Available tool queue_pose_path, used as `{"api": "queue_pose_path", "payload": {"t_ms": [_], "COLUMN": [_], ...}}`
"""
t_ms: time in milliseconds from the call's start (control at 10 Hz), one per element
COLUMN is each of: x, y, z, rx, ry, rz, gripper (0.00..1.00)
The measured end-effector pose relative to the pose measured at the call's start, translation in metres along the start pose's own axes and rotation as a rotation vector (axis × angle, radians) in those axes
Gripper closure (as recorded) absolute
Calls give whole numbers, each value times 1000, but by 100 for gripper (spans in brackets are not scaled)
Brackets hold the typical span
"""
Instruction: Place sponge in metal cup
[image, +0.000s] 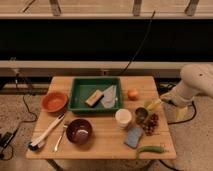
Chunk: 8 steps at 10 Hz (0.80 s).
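Two neighbours, white cup (123, 118) and grapes (150, 124), flank the metal cup (141, 114); tool (153, 105) open just beside it

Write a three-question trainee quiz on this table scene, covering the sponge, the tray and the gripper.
1. True or false: the sponge lies inside the metal cup.
2. What lies in the green tray? A) a banana and a knife; B) a tan block and a grey folded cloth; C) a glass bottle.
3. Fill in: the gripper, open and holding nothing, hangs right beside the ____ cup.

Key:
1. False: it lies flat on the table, on the near side of the white cup.
2. B.
3. metal.
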Motion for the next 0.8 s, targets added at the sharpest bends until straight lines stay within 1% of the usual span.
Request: {"api": "queue_pose_path", "payload": {"t_ms": [700,800], "x": [0,-2], "y": [-2,-5], "z": [-1,-2], "rx": [4,20], "ry": [-1,-20], "rz": [-3,-18], "gripper": [22,22]}}
